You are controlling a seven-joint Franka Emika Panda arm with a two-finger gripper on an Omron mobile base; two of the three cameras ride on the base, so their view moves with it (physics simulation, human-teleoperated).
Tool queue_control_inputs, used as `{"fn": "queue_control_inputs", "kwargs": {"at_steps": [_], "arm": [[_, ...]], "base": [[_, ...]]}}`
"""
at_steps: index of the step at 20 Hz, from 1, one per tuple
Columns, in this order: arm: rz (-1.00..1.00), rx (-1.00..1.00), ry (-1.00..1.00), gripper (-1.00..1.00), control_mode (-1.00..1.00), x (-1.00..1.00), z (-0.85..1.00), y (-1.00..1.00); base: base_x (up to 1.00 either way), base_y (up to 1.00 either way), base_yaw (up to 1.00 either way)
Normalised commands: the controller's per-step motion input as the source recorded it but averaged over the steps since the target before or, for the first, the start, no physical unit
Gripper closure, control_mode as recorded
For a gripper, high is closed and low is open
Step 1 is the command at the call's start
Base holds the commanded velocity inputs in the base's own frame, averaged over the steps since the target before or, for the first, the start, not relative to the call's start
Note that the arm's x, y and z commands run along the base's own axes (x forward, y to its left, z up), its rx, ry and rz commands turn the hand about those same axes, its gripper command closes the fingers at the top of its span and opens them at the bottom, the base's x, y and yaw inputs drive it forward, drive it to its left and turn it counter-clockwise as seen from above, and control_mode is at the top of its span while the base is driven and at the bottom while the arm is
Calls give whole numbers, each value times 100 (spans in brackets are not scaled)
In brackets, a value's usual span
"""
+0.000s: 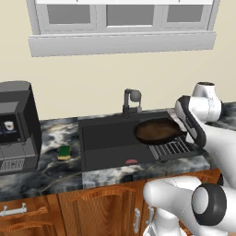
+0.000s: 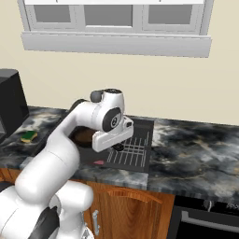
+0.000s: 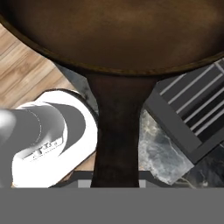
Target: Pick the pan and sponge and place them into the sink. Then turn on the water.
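Observation:
The dark-brown pan (image 1: 156, 130) hangs tilted over the right half of the black sink (image 1: 103, 138), above the wire rack (image 1: 173, 148). My gripper (image 2: 118, 147) is shut on the pan's handle (image 3: 117, 131), which runs down the middle of the hand view from the pan's bowl (image 3: 113, 35). The green and yellow sponge (image 1: 64, 152) lies on the marble counter left of the sink, also seen as sponge (image 2: 29, 136). The dark grey faucet (image 1: 131, 102) stands behind the basin, and no water shows at its spout. A small red object (image 1: 131, 162) sits at the basin's front.
A black coffee machine (image 1: 16, 126) stands on the counter at the far left. A window ledge (image 1: 122, 44) runs above the wall. Wooden cabinet doors (image 1: 92, 207) lie below the counter edge. Marble counter (image 2: 196, 144) stretches right of the sink.

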Motion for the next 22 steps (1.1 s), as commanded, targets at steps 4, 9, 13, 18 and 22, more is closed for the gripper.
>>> {"fn": "queue_control_inputs", "kwargs": {"at_steps": [4,9,13,18,22], "arm": [[-9,0,0,100,-100,-5,0,41],[-9,0,0,100,-100,-3,0,40],[-8,0,1,100,-100,0,0,41],[-7,0,5,100,-100,0,0,43],[-6,0,7,100,-100,-1,-2,46]], "base": [[0,0,0],[0,0,0],[0,0,0],[0,0,0],[0,0,0]]}}
